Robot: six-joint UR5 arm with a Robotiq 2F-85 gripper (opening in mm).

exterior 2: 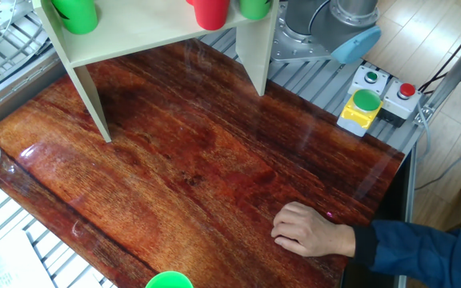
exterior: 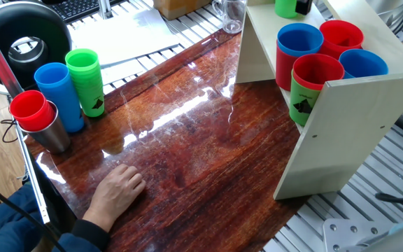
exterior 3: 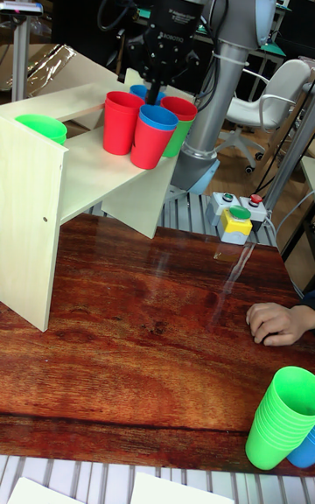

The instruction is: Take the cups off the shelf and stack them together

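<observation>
1. Cups (exterior: 318,52) sat clustered on the shelf (exterior: 359,126) at two o'clock in one fixed view, red and blue touching, one red nested in a green one with a black logo.
2. Pincer (exterior 3: 157,89) hung above the cluster at twelve o'clock in the tall fixed view; whether released or clenched, I cannot tell.
3. Somebody's hand (exterior: 117,190) rested on the worktop (exterior: 208,147) at seven o'clock.
</observation>
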